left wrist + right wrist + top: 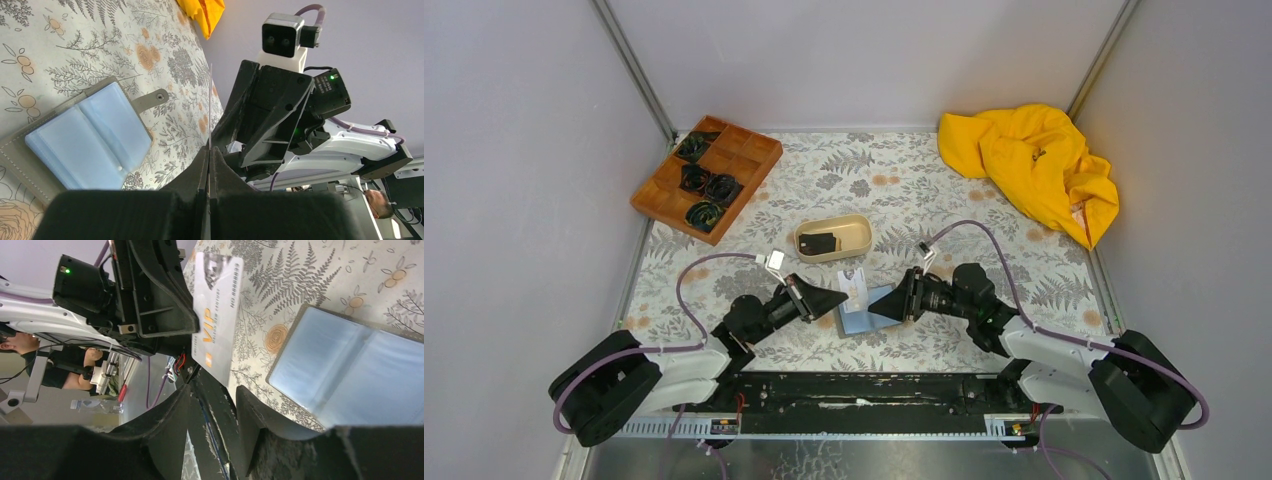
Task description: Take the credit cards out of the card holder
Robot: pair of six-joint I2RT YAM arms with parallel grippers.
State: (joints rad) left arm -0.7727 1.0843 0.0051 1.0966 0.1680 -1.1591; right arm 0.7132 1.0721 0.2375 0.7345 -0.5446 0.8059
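Observation:
The card holder (858, 320) lies open on the patterned cloth between the two arms, its pale blue inside facing up (90, 142) (350, 372). My left gripper (842, 297) (210, 150) is shut on a credit card (852, 285), held upright on its edge over the left part of the holder. That card appears as a thin edge (210, 100) in the left wrist view and as a pale face with orange "VIP" lettering (216, 315) in the right wrist view. My right gripper (886, 305) (217, 400) is open over the holder's right part, close to the card, and grips nothing.
A beige oval tray (860, 232) with a dark flat piece (819, 243) in it stands just behind the holder. A brown compartment tray (744, 150) with dark coiled items is at the back left. A yellow cloth (1034, 165) lies heaped at the back right. Grey walls close three sides.

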